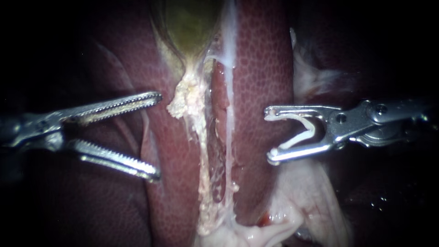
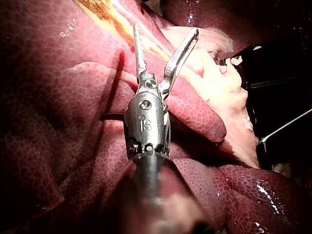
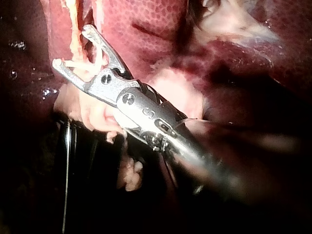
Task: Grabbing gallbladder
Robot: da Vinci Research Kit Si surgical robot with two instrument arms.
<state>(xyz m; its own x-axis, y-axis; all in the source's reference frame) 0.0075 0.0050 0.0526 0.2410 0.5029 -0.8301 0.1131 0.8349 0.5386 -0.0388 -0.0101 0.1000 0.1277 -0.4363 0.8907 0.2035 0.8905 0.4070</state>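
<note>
The greenish-yellow gallbladder (image 1: 190, 23) lies at the top centre and narrows into a ragged pale strip of tissue (image 1: 196, 110) running down the dark red liver (image 1: 260, 68). My left instrument (image 1: 157, 135) has serrated jaws standing wide open, just left of that strip and touching nothing. In the left wrist view the same instrument (image 2: 165, 30) gapes over the liver (image 2: 58, 97). My right instrument (image 1: 270, 135) sits to the right of the strip, its jaws apart with a white clip (image 1: 299, 130) seated between them. The right wrist view shows this instrument (image 3: 72, 46) and its clip (image 3: 85, 66).
A thin whitish strand (image 1: 230, 91) runs down beside the pale strip. Pale fatty tissue (image 1: 297, 201) bulges at the lower right under my right instrument. A black object (image 2: 273, 73) lies beyond the tissue in the left wrist view.
</note>
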